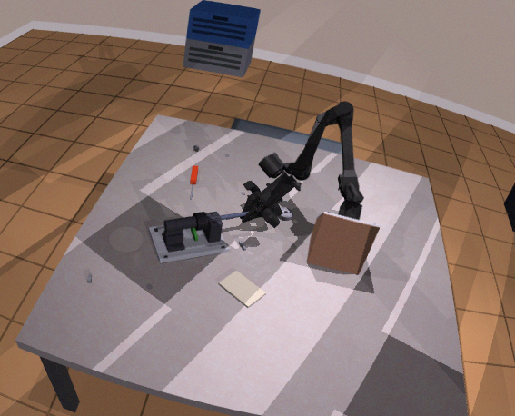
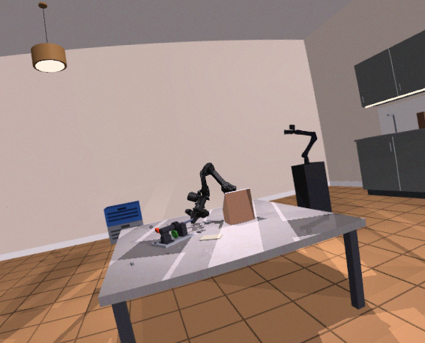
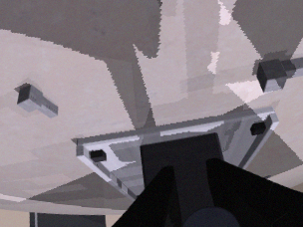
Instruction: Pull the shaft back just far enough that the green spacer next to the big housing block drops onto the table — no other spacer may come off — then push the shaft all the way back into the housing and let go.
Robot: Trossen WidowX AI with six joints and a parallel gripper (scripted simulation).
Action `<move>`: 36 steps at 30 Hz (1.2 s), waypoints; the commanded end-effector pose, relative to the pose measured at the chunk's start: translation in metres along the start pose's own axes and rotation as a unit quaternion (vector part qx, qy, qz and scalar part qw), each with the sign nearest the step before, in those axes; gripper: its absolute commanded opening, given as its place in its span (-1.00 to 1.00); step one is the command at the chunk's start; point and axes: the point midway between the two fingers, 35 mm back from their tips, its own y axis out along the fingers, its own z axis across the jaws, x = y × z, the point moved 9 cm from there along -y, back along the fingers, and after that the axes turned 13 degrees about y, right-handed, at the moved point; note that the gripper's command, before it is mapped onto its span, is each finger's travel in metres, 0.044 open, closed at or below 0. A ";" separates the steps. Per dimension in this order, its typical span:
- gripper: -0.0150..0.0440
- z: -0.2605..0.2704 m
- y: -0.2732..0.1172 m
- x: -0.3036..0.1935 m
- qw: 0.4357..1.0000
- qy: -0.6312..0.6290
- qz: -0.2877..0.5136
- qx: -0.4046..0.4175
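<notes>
The green spacer (image 1: 194, 233) (image 2: 175, 234) stands on edge, slightly tilted, between the two black blocks over the pale baseplate (image 1: 189, 257) (image 3: 174, 130). Its upper part is hidden, so I cannot tell whether it is on the shaft. The big housing block (image 1: 174, 238) (image 2: 166, 237) is on the left. The black support block (image 1: 213, 228) is on the right and also shows in the wrist view (image 3: 181, 149). The grey shaft (image 1: 232, 216) runs from the support block to my gripper (image 1: 248, 216) (image 3: 190, 171), which is shut on its end. Other spacers cannot be made out.
A brown upright box (image 1: 339, 245) (image 2: 238, 210) stands to the right of the gripper. A cream card (image 1: 242, 290) (image 2: 211, 237) lies in front. An orange-handled screwdriver (image 1: 194, 174) lies behind the baseplate. Small metal parts (image 1: 242, 245) (image 1: 89, 278) lie on the table.
</notes>
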 end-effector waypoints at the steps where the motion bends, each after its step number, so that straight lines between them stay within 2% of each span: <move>1: -0.49 -0.001 0.002 -0.002 1.000 0.001 0.002 -0.001; 36: -0.49 -0.002 0.009 -0.010 1.000 0.001 0.003 -0.001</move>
